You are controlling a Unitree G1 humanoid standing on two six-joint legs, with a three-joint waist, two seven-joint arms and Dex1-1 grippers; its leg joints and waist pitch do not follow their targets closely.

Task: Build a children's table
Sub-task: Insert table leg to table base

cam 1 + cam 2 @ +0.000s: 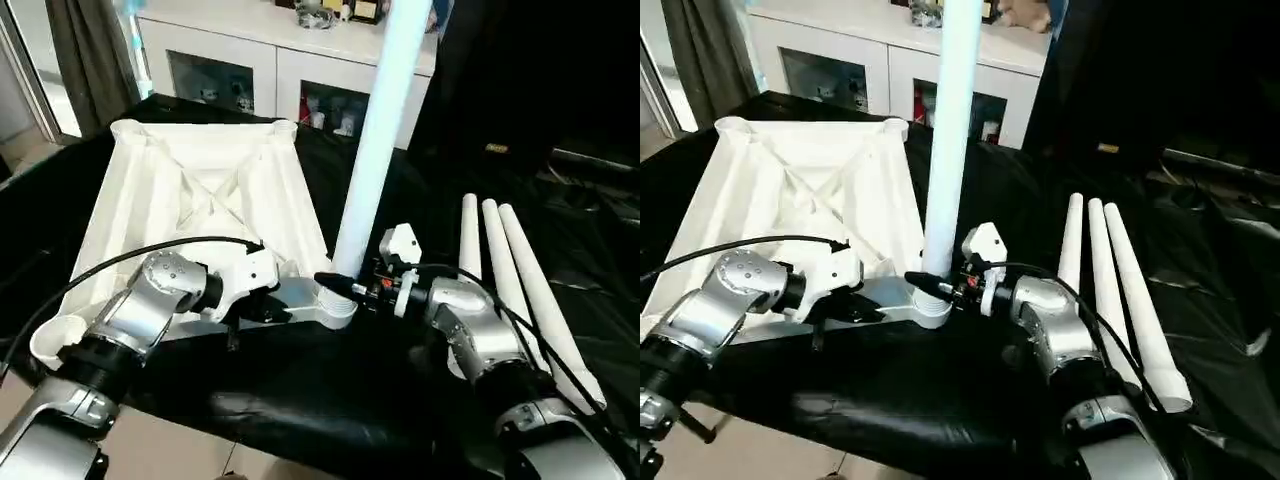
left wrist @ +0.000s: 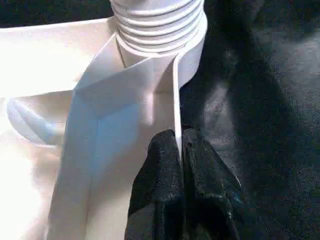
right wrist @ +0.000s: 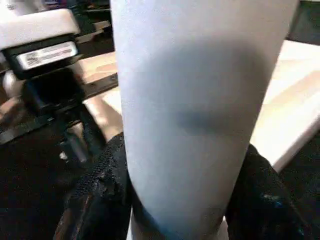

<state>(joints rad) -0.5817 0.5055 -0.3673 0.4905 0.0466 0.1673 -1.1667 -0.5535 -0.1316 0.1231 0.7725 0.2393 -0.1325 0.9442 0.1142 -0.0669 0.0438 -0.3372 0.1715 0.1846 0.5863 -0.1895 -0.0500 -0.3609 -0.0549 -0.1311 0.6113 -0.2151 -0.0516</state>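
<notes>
The black-draped surface (image 1: 330,400) carries the white tabletop (image 1: 200,200) upside down on its left half, ribbed underside up. A white leg (image 1: 375,130) stands upright in the socket (image 1: 338,308) at the tabletop's near right corner. Three more legs (image 1: 510,280) lie side by side toward the right edge. The right gripper (image 3: 180,200) has its jaws closed around the standing leg's base. The left gripper (image 2: 180,150) pinches the tabletop's thin rim beside that socket. A label on the left wrist housing (image 3: 45,55) seems printed, but is unreadable.
</notes>
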